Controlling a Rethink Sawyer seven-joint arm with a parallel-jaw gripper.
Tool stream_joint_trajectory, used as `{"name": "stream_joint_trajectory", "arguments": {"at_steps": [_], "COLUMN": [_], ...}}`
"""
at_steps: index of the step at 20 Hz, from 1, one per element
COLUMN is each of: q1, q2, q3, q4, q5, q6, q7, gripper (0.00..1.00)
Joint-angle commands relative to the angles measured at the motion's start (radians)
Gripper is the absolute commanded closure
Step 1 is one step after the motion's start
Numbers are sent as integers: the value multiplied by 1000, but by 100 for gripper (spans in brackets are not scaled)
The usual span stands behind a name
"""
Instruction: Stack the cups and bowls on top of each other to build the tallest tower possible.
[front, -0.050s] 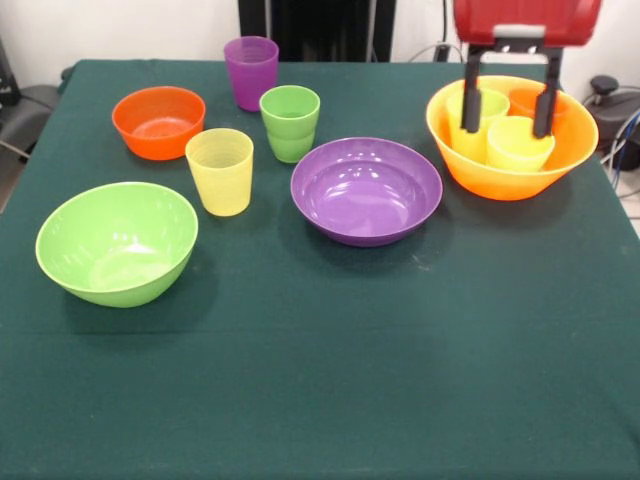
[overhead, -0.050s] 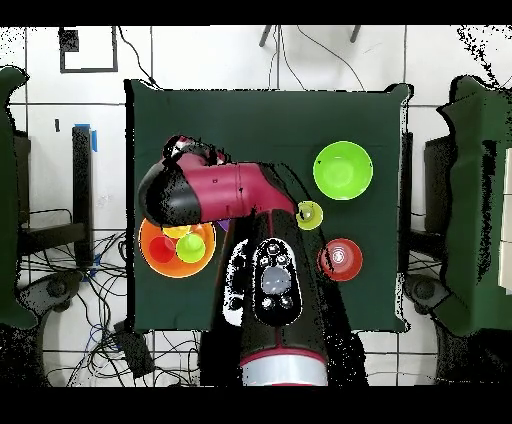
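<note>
The large yellow-orange bowl (front, -0.050s: 500, 185) (overhead, -0.050s: 150, 255) stands at the right of the front view and holds three cups: a yellow one (front, -0.050s: 520, 148) (overhead, -0.050s: 178, 232), a lime one (front, -0.050s: 492, 108) (overhead, -0.050s: 191, 248) and an orange one (front, -0.050s: 522, 102). My gripper (front, -0.050s: 507, 130) hangs open over this bowl, its black fingers (front, -0.050s: 545, 100) wide apart and pointing down above the cups. Loose on the cloth are a purple bowl (front, -0.050s: 366, 190), a lime bowl (front, -0.050s: 117, 243) (overhead, -0.050s: 343, 170), an orange bowl (front, -0.050s: 158, 122) (overhead, -0.050s: 340, 259), a purple cup (front, -0.050s: 251, 72), a green cup (front, -0.050s: 290, 122) and a pale yellow cup (front, -0.050s: 220, 170) (overhead, -0.050s: 309, 215).
A dark green cloth (front, -0.050s: 330, 380) covers the table. In the overhead view the red arm (overhead, -0.050s: 225, 195) hides the gripper, the purple bowl and some cups. Cables and chairs lie beyond the table's edges.
</note>
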Motion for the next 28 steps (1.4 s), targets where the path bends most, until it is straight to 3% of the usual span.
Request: {"name": "stream_joint_trajectory", "arguments": {"at_steps": [1, 12, 28], "q1": [42, 131, 302], "q2": [15, 69, 98], "q3": [-21, -101, -250], "q4": [88, 63, 65], "q5": [3, 40, 192], "q6": [90, 34, 38], "q7": [87, 166, 226], "gripper": [0, 0, 0]}}
